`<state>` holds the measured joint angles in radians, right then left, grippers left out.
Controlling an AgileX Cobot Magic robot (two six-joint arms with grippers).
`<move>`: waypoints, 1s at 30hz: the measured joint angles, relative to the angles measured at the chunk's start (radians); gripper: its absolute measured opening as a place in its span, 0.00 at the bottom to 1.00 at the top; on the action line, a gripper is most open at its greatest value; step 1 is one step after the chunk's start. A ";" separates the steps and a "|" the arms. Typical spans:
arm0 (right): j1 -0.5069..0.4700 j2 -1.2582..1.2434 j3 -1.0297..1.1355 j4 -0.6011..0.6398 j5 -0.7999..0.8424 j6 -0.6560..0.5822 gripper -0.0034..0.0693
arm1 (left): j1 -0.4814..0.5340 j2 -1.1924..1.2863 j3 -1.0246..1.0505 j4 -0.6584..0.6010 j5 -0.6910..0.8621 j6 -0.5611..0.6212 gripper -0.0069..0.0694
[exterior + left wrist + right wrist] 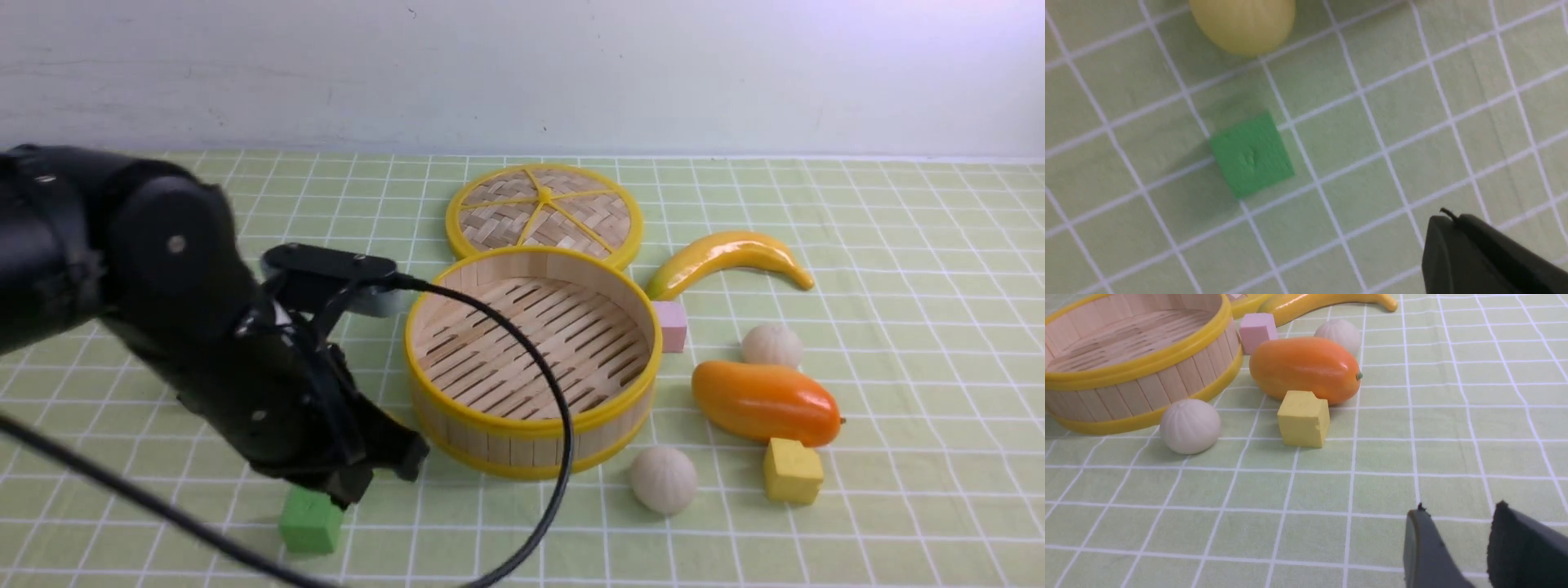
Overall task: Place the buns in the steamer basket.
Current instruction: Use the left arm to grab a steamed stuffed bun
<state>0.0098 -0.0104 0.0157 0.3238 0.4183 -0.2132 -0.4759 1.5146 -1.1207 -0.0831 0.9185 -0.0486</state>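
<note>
1. The left pincer (1447, 228) is closed, with its jaws together and nothing between them. In the left wrist view only its dark tip shows, in the lower right corner, over the bare tabletop (1412, 102).
2. The nearest thing to this tip is a green cube (1251, 155) in the middle of that view, clearly apart from it. The yellow bun (1243, 22) lies further off, at the top edge of the view. It is free on the cloth and nothing touches it.
3. In the front view the left arm (163, 278) fills the lower left and hides this bun. The pincer hangs low there, just above the green cube and near the steamer basket (531, 429).
4. The basket stands in the centre of the front view, and there is no bun inside it.
5. The right pincer (1459, 510) has its jaws apart and holds nothing. It is in the lower right of the right wrist view, well apart from all the things.
6. The near white bun (663, 479) lies just beside the basket wall, lower right of centre. The far white bun (771, 345) is further right, just behind the mango (763, 402).
7. I judge that the task is at its first step, picking the yellow bun, and no grip is made. The jaws are together beside the bun, not around it.
8. The next move, I think, asks the left pincer to open and go over the yellow bun without pushing the green cube. Then it must lower around the bun, close, and carry it over the basket rim.
</note>
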 joint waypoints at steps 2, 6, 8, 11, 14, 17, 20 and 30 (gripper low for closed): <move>0.000 0.000 0.000 0.000 0.000 0.000 0.38 | 0.023 0.069 -0.062 0.019 0.000 0.001 0.07; 0.000 0.000 0.000 0.000 0.000 0.000 0.38 | 0.088 0.164 -0.145 -0.007 0.000 0.057 0.07; 0.000 0.000 0.000 0.000 0.000 0.000 0.38 | 0.116 0.203 -0.170 -0.030 -0.001 0.101 0.07; 0.000 0.000 0.000 0.000 0.000 0.000 0.38 | 0.138 0.250 -0.189 -0.049 -0.013 0.180 0.08; 0.000 0.000 0.000 0.000 0.000 0.000 0.38 | 0.138 0.273 -0.191 -0.056 -0.030 0.234 0.11; 0.000 0.000 0.000 0.000 0.000 0.000 0.38 | 0.138 0.294 -0.194 -0.048 -0.074 0.273 0.22; 0.000 0.000 0.000 0.000 0.000 0.000 0.38 | 0.138 0.309 -0.194 -0.016 -0.118 0.283 0.34; 0.000 0.000 0.000 0.000 0.000 0.000 0.38 | 0.138 0.370 -0.194 -0.002 -0.163 0.286 0.46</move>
<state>0.0098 -0.0104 0.0157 0.3238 0.4183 -0.2132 -0.3380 1.8842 -1.3150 -0.0853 0.7554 0.2378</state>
